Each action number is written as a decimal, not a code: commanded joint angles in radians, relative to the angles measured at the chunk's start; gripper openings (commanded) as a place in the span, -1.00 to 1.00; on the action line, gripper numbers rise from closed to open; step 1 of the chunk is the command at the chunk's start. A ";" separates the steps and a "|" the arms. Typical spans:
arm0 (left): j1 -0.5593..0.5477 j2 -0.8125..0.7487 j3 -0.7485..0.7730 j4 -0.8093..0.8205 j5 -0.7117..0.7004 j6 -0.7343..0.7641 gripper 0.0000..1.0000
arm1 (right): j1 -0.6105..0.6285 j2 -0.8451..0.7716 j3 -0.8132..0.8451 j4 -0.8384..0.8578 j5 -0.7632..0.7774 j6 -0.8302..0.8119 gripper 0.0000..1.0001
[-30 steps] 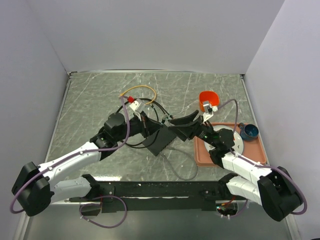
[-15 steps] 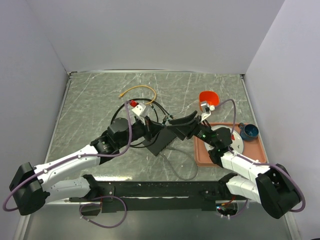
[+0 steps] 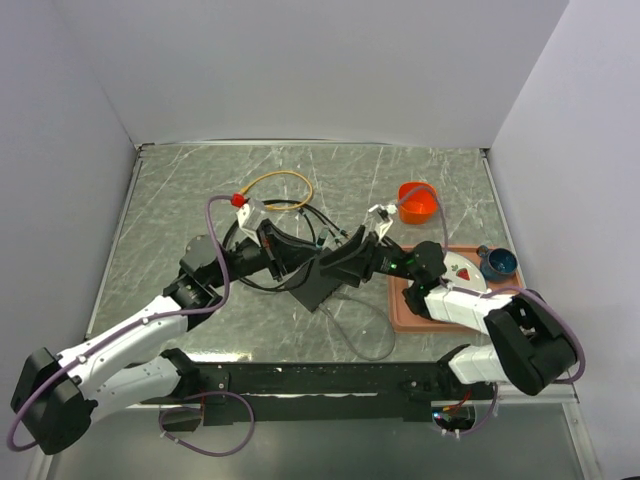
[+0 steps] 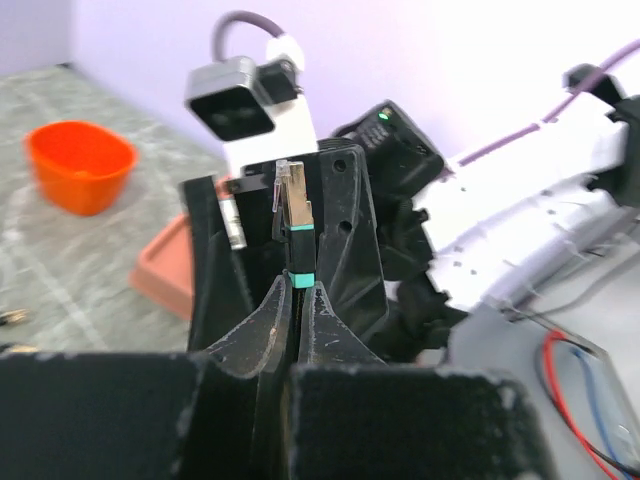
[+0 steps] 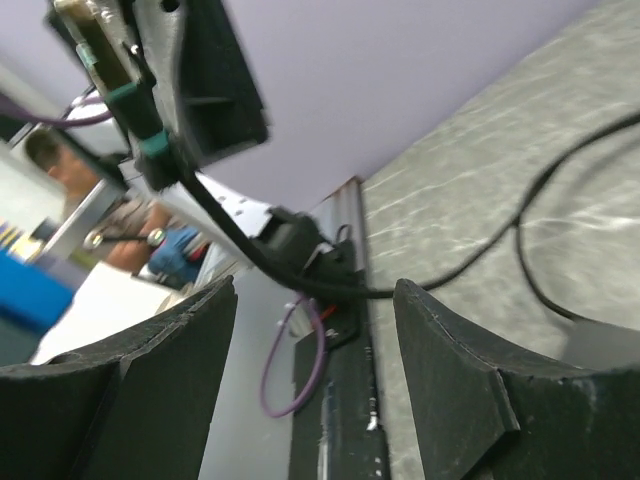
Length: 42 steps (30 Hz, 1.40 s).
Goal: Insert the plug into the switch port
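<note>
The table (image 3: 180, 200) was grey marble veined in white, the switch (image 3: 322, 285) matte black, the plug (image 4: 293, 205) pale and metallic above a teal boot, the bowl (image 3: 418, 203) bright orange, the tray (image 3: 400, 312) terracotta pink, the cup (image 3: 498, 262) blue, and the loose cable (image 3: 285, 178) yellow.

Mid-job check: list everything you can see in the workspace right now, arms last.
switch: one, matte black, centre, by the gripper tips.
plug: one, clear with a teal boot, upright in the left gripper.
bowl: one, orange, back right.
tray: one, terracotta, right side.
cup: one, blue, at the tray's far right corner.
yellow cable: one, back, left of centre.
black cable: looped, behind the switch.
grey cable: one, pale, in front of the switch.
left gripper: shut on the plug.
right gripper: open, empty.
</note>
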<state>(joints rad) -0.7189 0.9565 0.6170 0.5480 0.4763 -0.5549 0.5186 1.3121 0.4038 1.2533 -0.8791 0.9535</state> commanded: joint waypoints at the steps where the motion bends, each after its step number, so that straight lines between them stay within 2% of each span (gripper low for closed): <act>1: 0.001 0.042 0.004 0.197 0.146 -0.103 -0.98 | 0.058 -0.033 0.079 0.310 -0.057 -0.013 0.43; 7: 0.001 0.085 0.006 0.283 0.186 -0.157 -0.99 | 0.075 -0.123 0.089 0.206 -0.049 -0.087 0.41; 9: 0.001 0.090 0.003 0.299 0.186 -0.169 -0.98 | 0.090 -0.145 0.105 0.152 -0.047 -0.108 0.31; 10: 0.001 0.094 0.001 0.319 0.189 -0.175 -0.98 | 0.106 -0.149 0.112 0.138 -0.046 -0.116 0.16; 11: -0.001 0.094 0.000 0.329 0.186 -0.181 -0.98 | 0.118 -0.154 0.124 0.121 -0.044 -0.137 -0.20; 13: 0.001 0.099 -0.003 0.371 0.183 -0.203 -0.98 | 0.138 -0.155 0.138 0.061 -0.043 -0.162 -0.45; 15: 0.001 0.106 -0.003 0.394 0.177 -0.223 -0.98 | 0.162 -0.157 0.148 0.011 -0.032 -0.191 -0.93; 16: 0.001 0.111 0.003 0.401 0.176 -0.227 -0.96 | 0.164 -0.166 0.148 -0.009 -0.018 -0.199 -1.00; 18: -0.001 0.116 0.007 0.421 0.174 -0.240 -0.81 | 0.166 -0.185 0.142 -0.064 0.035 -0.234 -1.00; 19: -0.001 0.113 0.010 0.414 0.165 -0.238 -0.65 | 0.164 -0.224 0.142 -0.183 0.060 -0.261 -1.00; 20: -0.001 0.105 0.013 0.364 0.153 -0.234 -0.04 | 0.166 -0.252 0.154 -0.269 0.095 -0.344 -1.00; 21: -0.001 0.078 0.020 0.292 0.077 -0.203 0.23 | 0.167 -0.282 0.161 -0.360 0.209 -0.389 -1.00; 22: -0.001 0.053 0.039 0.220 0.026 -0.173 0.57 | 0.169 -0.337 0.168 -0.532 0.263 -0.432 -1.00; 23: -0.001 0.027 0.047 0.158 -0.031 -0.148 0.83 | 0.170 -0.365 0.194 -0.613 0.334 -0.523 -1.00; 24: -0.001 -0.026 0.061 0.029 -0.167 -0.114 0.91 | 0.178 -0.391 0.210 -0.702 0.480 -0.565 -1.00; 25: -0.001 -0.054 0.063 -0.014 -0.232 -0.103 0.99 | 0.182 -0.427 0.225 -0.824 0.567 -0.602 -1.00; 27: -0.001 -0.126 0.064 -0.116 -0.344 -0.091 0.99 | 0.195 -0.447 0.285 -0.920 0.772 -0.715 -1.00; 28: -0.001 -0.143 0.069 -0.138 -0.405 -0.088 0.94 | 0.198 -0.450 0.308 -0.955 0.825 -0.754 -1.00; 30: -0.001 -0.150 0.104 -0.224 -0.441 -0.089 0.93 | 0.213 -0.439 0.372 -1.046 0.923 -0.872 -1.00; 33: -0.001 -0.104 0.179 -0.308 -0.447 -0.085 0.93 | 0.296 -0.393 0.434 -1.103 1.202 -1.057 -1.00; 34: -0.001 -0.092 0.191 -0.330 -0.423 -0.088 0.94 | 0.343 -0.370 0.440 -1.098 1.347 -1.103 -1.00; 38: -0.001 -0.045 0.219 -0.319 -0.364 -0.114 0.94 | 0.428 -0.330 0.406 -0.965 1.602 -1.370 -1.00; 42: -0.001 0.039 0.272 -0.316 -0.314 -0.165 0.95 | 0.504 -0.323 0.317 -0.743 1.697 -1.545 -1.00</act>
<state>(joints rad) -0.7200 0.9375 0.8188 0.2577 0.1120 -0.6750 0.9638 0.9920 0.7761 0.3061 0.5453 -0.3016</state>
